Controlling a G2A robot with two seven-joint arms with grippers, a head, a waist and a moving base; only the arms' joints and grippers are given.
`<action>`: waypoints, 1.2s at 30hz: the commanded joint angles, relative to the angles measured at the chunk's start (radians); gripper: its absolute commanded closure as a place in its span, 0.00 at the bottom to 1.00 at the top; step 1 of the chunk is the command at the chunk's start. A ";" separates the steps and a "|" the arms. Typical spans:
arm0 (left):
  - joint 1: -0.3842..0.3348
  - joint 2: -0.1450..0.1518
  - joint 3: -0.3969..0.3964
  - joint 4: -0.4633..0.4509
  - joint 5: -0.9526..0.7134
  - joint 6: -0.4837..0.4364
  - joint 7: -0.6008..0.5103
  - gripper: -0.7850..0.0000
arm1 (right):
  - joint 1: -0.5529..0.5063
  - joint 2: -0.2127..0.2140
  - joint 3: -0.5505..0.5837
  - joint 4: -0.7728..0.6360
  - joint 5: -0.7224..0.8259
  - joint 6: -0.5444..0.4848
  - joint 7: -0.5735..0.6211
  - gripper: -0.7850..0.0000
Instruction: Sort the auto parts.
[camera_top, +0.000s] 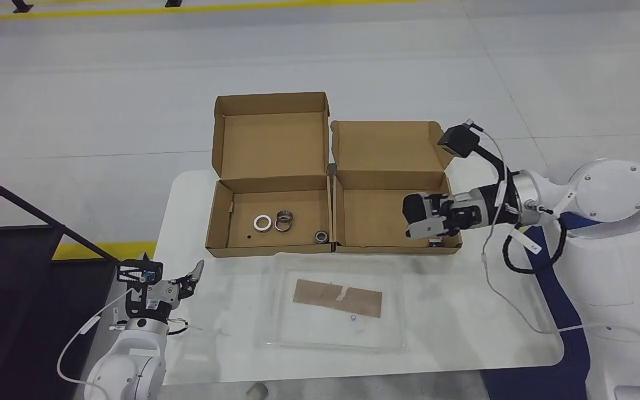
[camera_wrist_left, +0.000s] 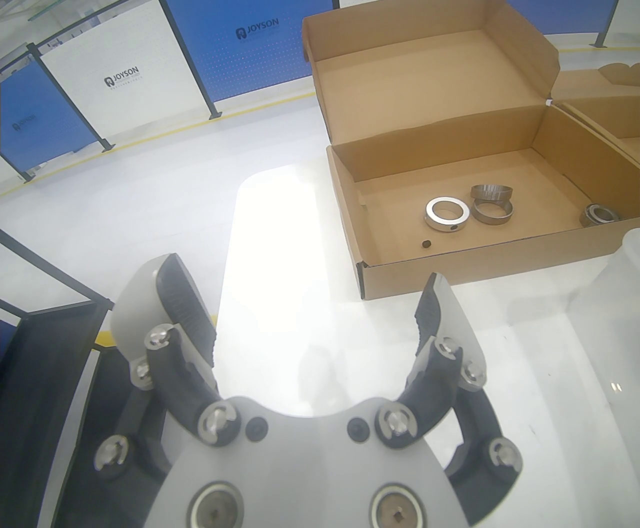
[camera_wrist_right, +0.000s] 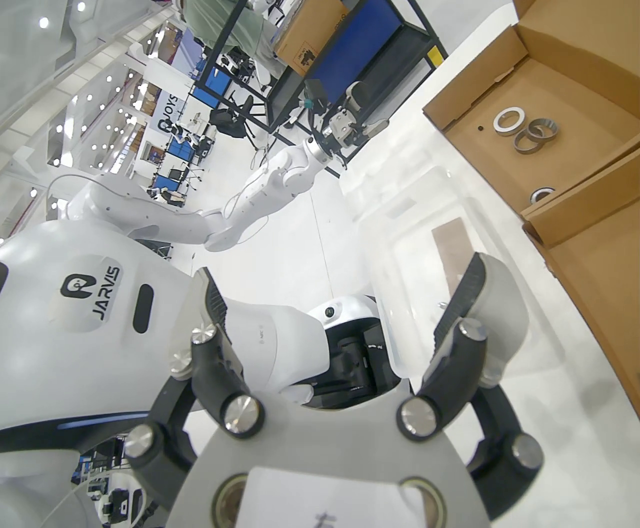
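Right now: both grippers wide open and empty, parts lie in the left box

Left gripper (camera_wrist_left: 302, 270): fingers spread wide, nothing between them, over the near left corner of the white table (camera_top: 190, 210). Ahead of it and off to the right is the left box (camera_wrist_left: 475, 275), lid up. Its front wall stands between the gripper and the parts on the floor inside. Behind that wall, nearest first:
- small black piece (camera_wrist_left: 426, 244)
- flat silver ring (camera_wrist_left: 447, 214)
- two dark rings (camera_wrist_left: 492, 202), touching each other and just beside the silver one
- a bearing (camera_wrist_left: 599, 215) in the front corner farthest from this gripper

To the robot's right of the gripper lies a clear tray (camera_top: 310, 325). In it are a brown cardboard strip (camera_top: 338, 297) and one tiny part (camera_top: 355, 320), too small to name. Well beyond the table, across the floor, blue-and-white panels (camera_wrist_left: 122, 77) each carry a printed logo with a word mark.

Right gripper (camera_wrist_right: 342, 265): also spread wide, holding nothing, hanging over the floor of the right box (camera_top: 380, 215) near its front wall. The two boxes stand side by side, touching. The bearing is the part nearest this gripper, with the shared walls between them. The tray sits just past the box's front wall, toward the robot. Far off in the room, a carton (camera_wrist_right: 300, 45) on a dark rack bears a label, too small to read.
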 joint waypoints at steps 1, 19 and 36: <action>0.000 0.000 0.000 0.000 0.000 0.000 0.000 0.00 | 0.000 0.000 0.000 0.000 -0.001 0.000 0.000 0.00; 0.000 0.000 0.000 0.000 0.000 0.000 0.000 0.00 | 0.000 0.000 0.000 0.000 -0.001 0.000 0.000 0.00; 0.000 0.000 0.000 0.000 0.000 0.000 0.000 0.00 | 0.173 -0.011 -0.586 -0.059 -0.504 0.129 0.000 0.00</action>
